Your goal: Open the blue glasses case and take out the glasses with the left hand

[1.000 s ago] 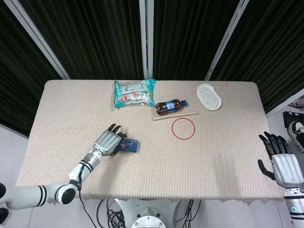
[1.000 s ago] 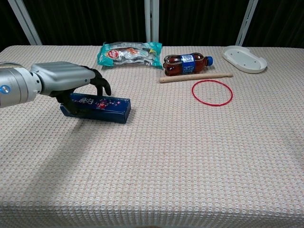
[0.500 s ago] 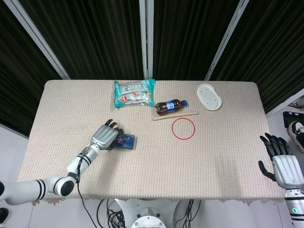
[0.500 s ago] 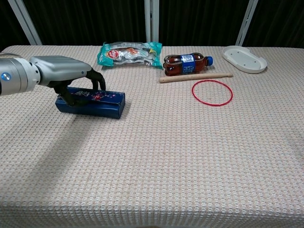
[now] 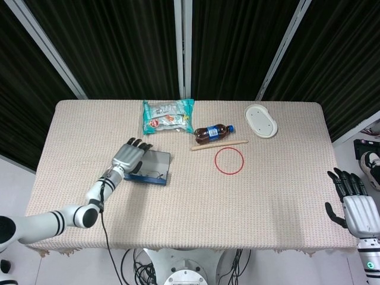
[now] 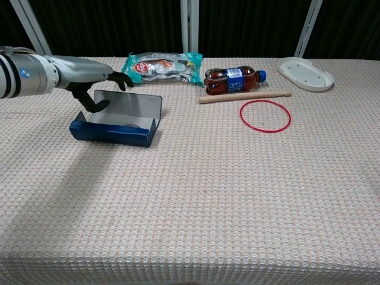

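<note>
Now the blue glasses case (image 6: 116, 122) lay with its lid raised, on the left part of the worktop (image 6: 225, 196), well apart from the red ring (image 6: 265, 115) to its right. The left arm reached in low from the worktop's near left corner, forearm stretched toward the case, and the left hand (image 6: 98, 83) sat at the case's left end, palm down, dark fingers (image 6: 122, 79) extended over the top edge of the upright lid and the thumb curled down in front of the lid's inner face; it appeared to rest against the lid rather than clasp it, with nothing gripped in it. In the head view the same hand (image 5: 128, 157) covered the left portion of the case (image 5: 152, 168), and a thin dark shape inside could be glasses, though too small to tell. Beyond the case lay a green snack packet (image 6: 161, 67), and to its right a bottle (image 6: 233, 79) with a wooden stick (image 6: 244, 96) just in front of it. The right hand (image 5: 355, 205) hung off the worktop's right edge, well away from the case, fingers spread and holding nothing.
</note>
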